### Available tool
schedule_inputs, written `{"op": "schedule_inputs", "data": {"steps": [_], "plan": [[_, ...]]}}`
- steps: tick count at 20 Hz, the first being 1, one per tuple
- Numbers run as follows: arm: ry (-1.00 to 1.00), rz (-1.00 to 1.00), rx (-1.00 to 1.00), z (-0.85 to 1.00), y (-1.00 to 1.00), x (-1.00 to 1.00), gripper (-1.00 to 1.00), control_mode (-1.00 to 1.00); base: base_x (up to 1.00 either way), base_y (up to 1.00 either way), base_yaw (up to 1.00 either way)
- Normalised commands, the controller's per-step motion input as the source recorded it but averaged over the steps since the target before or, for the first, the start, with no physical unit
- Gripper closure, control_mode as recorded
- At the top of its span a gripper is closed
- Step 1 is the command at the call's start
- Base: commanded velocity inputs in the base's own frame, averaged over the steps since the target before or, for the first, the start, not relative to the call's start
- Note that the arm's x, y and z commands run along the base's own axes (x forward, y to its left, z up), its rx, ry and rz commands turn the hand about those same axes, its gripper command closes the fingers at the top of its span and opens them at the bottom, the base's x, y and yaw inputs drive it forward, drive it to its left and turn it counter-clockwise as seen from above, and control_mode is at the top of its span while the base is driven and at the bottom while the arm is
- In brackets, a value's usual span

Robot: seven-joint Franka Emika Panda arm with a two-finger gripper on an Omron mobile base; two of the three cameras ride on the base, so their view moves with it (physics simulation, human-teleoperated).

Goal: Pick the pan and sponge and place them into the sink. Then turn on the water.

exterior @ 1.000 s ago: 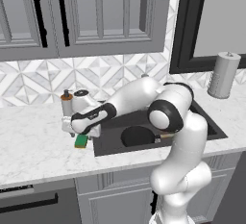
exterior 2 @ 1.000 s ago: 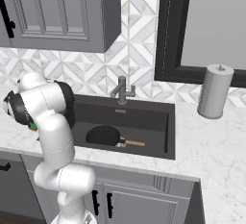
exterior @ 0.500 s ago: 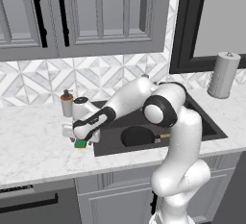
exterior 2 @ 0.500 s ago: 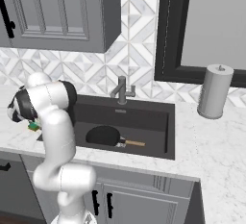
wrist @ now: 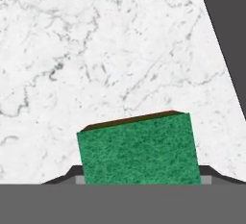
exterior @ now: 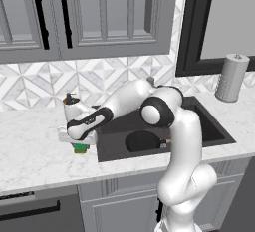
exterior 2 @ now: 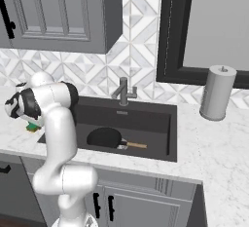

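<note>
Resting flat on the desk (exterior: 35,161) just left of the sink (exterior: 211,126), the sponge (exterior: 79,148) sits right under your gripper (exterior: 79,140), green face filling the lower middle of the hand view. I cannot tell whether the jaws have closed on it. Your pan (exterior 2: 104,137) already lies in the basin, so the sponge goes next.
</note>
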Motion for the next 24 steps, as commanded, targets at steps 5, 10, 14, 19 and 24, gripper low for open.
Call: {"op": "schedule_inputs", "data": {"steps": [5,10,14,19,24], "plan": [[-0.08,0.0,0.0,-0.38,-0.03,0.0,1.0,-1.0,0.0,0.0,0.0],[-0.12,-0.04,0.01,-0.05,-0.64,-0.17,1.0,-1.0,0.0,0.0,0.0],[-0.01,-0.11,0.01,0.14,-0.79,-0.19,1.0,-1.0,0.0,0.0,0.0],[0.0,-0.09,0.0,0.24,-0.78,-0.03,1.0,-1.0,0.0,0.0,0.0],[0.0,-0.11,0.0,0.09,-0.84,0.0,1.0,-1.0,0.0,0.0,0.0]]}}
